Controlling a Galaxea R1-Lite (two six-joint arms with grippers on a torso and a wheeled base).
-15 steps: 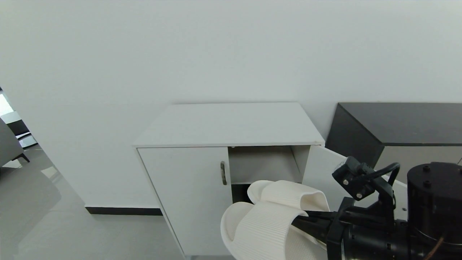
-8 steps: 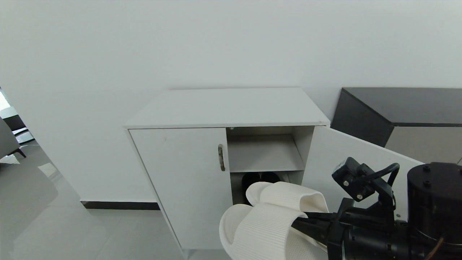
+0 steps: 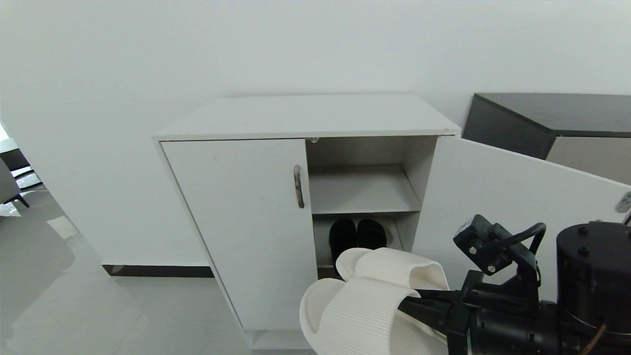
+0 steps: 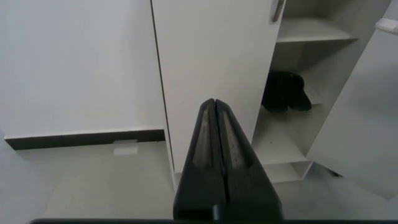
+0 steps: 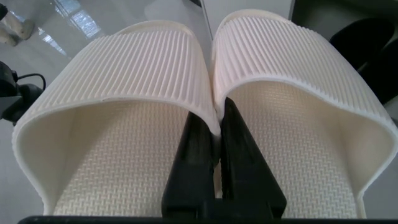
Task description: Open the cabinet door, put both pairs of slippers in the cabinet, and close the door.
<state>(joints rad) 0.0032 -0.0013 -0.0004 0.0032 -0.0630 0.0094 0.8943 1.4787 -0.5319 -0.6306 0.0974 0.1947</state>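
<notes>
The white cabinet (image 3: pixel 305 116) stands against the wall with its right door (image 3: pixel 498 197) swung open and its left door (image 3: pixel 241 222) closed. A pair of black slippers (image 3: pixel 357 236) (image 4: pixel 285 91) rests on the lower shelf. My right gripper (image 5: pixel 211 134) is shut on a pair of white ribbed slippers (image 3: pixel 365 301) (image 5: pixel 205 106), pinching their inner straps together, low in front of the opening. My left gripper (image 4: pixel 215 112) is shut with nothing in it, pointing at the closed left door's lower part.
The cabinet's upper shelf (image 3: pixel 362 190) is bare. A dark cabinet (image 3: pixel 552 118) stands to the right behind the open door. Grey tiled floor (image 3: pixel 98 305) spreads to the left, with a chair leg at the far left edge.
The head view has shifted, so the cabinet sits higher and shows its lower shelf with the black slippers. The right gripper still holds the white slippers in the same spot in view.
</notes>
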